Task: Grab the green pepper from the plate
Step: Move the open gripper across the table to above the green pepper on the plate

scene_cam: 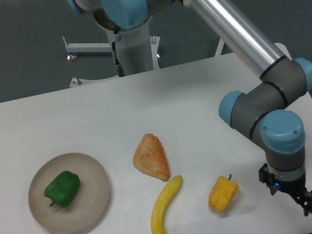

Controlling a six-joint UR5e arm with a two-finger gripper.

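Note:
The green pepper (63,188) lies glossy and lumpy on the round beige plate (95,193) at the table's left front, its stem toward the lower left. My gripper (307,204) hangs far to the right, near the table's front right corner, well apart from the plate. Its dark fingers point down at the table with nothing visibly between them. Their small size in this view hides whether they stand open or shut.
A toast-coloured wedge of bread (151,157) lies mid-table. A yellow banana (165,213) lies in front of it, and a yellow-orange pepper (222,194) sits just left of the gripper. The arm's base (132,43) stands at the table's back.

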